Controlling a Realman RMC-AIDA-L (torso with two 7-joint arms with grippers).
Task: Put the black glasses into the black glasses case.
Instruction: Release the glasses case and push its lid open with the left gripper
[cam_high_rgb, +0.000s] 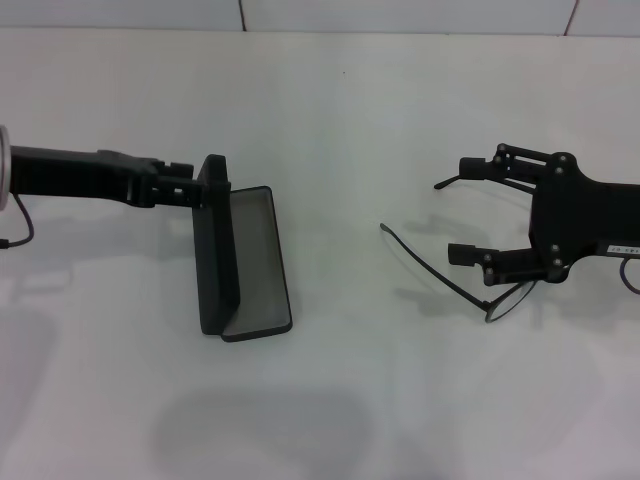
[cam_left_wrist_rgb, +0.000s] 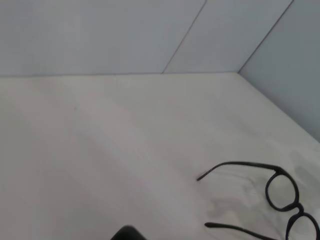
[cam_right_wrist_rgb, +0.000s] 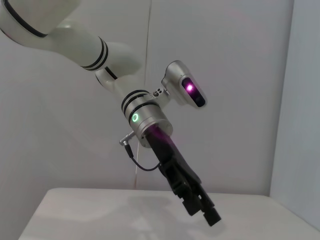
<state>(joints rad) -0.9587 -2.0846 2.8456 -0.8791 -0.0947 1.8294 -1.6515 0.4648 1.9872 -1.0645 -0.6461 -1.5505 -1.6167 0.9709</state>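
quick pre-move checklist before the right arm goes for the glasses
1. Black glasses case open, lid up: ok.
2. Left gripper at the raised lid; gripping it: no.
3. Right gripper open over the black glasses: ok.
4. Glasses between its fingers: not ok, one temple passes beneath, frame lies under the gripper body.
5. Temples folded for the case: not ok, both spread.
6. Grey tray of the case free of other things: ok.

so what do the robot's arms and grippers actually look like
The left arm is glossy white with black joint bands, a silver wrist ring with a green light, a thin black cable and a silver camera pod glowing magenta. Both the left gripper and right gripper are matte black linkage claws; the right carries a small white label.
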